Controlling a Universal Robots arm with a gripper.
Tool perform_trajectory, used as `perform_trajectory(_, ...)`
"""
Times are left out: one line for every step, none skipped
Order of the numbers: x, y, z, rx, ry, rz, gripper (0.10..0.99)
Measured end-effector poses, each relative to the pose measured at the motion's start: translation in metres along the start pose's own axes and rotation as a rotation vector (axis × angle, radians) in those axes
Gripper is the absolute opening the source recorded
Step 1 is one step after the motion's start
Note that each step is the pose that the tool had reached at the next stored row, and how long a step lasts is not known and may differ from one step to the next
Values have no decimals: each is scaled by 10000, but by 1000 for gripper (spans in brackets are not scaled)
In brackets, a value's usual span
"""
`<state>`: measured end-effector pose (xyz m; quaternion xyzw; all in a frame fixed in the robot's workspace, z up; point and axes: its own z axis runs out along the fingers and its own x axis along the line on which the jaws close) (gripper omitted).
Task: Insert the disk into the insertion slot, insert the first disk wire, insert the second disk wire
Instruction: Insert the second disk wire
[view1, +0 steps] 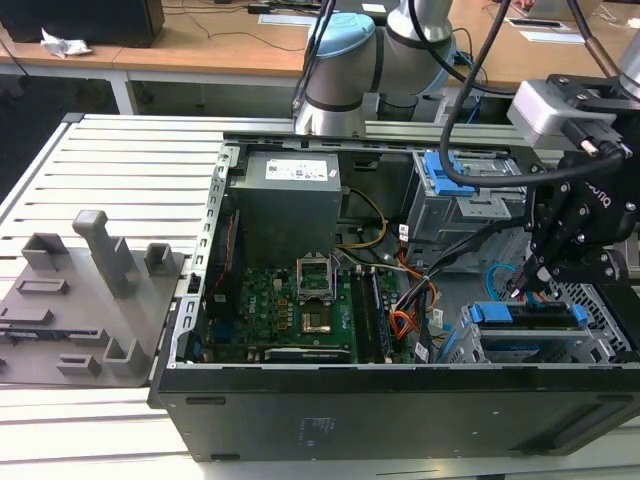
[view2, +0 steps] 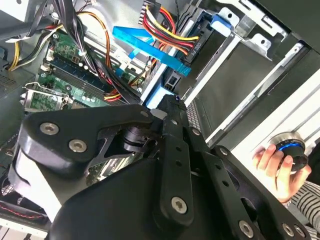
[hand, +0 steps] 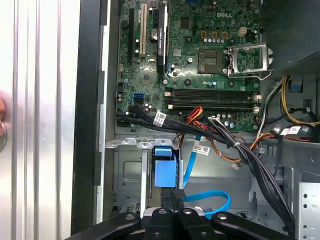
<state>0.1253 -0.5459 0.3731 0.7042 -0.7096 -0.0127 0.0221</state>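
In the exterior view the disk (view1: 525, 316), seen by its bright blue carrier, lies inside the insertion slot (view1: 590, 345), a low grey cage at the case's front, on the exterior view's right. My black gripper (view1: 521, 284) hangs just above the disk's end. In the first wrist view the fingers (hand: 167, 207) are pressed together at the carrier's blue end (hand: 165, 170), with a blue flat wire (hand: 216, 197) passing near their tips. They look shut on nothing. In the second wrist view the blue wire (view2: 150, 46) passes clear of the gripper (view2: 175, 100).
A taller grey cage with a blue clip (view1: 452, 176) stands behind the disk. Black and orange cable bundles (view1: 425, 290) cross between the motherboard (view1: 290, 305) and the cages. A person's hand (view2: 272, 162) rests on a round knob (view2: 290, 145) outside the case. Grey fixtures (view1: 100, 270) sit on the exterior view's left.
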Motion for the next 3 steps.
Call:
perform_trajectory(0,1,0,0,0,1,106)
perform_trajectory(0,1,0,0,-1,1,106)
perform_trajectory(0,1,0,0,0,0,106)
